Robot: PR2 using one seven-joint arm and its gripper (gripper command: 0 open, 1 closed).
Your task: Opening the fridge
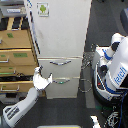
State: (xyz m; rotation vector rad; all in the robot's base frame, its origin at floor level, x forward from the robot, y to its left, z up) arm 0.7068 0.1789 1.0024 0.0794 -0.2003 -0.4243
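Observation:
The tall white fridge [60,35] stands in the middle of the exterior view. Its large upper door carries a small green-and-white sticker [43,8] and looks shut. Below it are two drawers with curved silver handles, the upper [60,63] and the lower [62,80]. My arm [22,106] reaches up from the bottom left. My gripper [44,76] is at the fridge's lower left corner, level with the lower drawer and to the left of its handle. Its fingers look spread and hold nothing.
A tan wooden drawer cabinet [17,50] stands right against the fridge on the exterior view's left, just behind my gripper. A white robot with blue lettering [117,67] stands on the right, with cables [87,70] between it and the fridge. The floor is dark.

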